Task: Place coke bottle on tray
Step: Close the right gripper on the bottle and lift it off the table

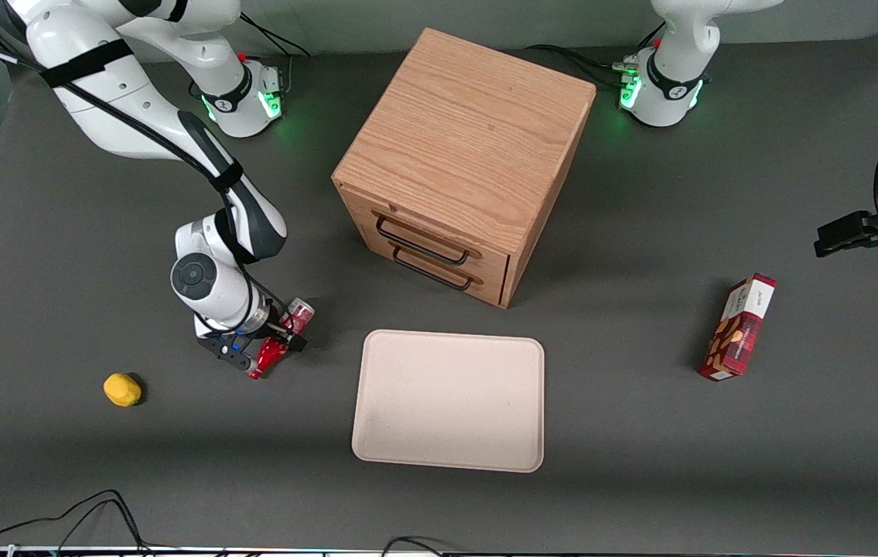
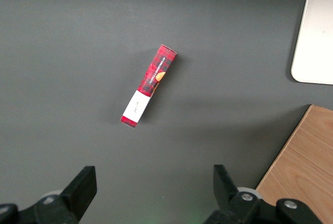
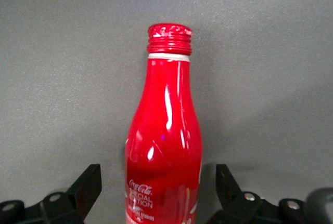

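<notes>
The front view looks steeply down over the whole dark grey tabletop [image 1: 640, 495]; the wrist views face it closely, the left sharing the flat beige rectangular tray [image 1: 450, 398] [image 2: 317, 31].

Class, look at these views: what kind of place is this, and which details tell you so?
Probably a robotics lab. Arms bolted to a dark table, the gripper open around a coke bottle, and staged props: a tray and a wooden drawer cabinet.

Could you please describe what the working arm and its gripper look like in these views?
The working arm has glossy white rounded shells with dark grey joint sections, a black strap near the shoulder and a black cable running along it. Its base glows green with small red marks. The gripper, down by the coke bottle, is black with a small blue light; its fingers are matt black and wedge-shaped.
</notes>
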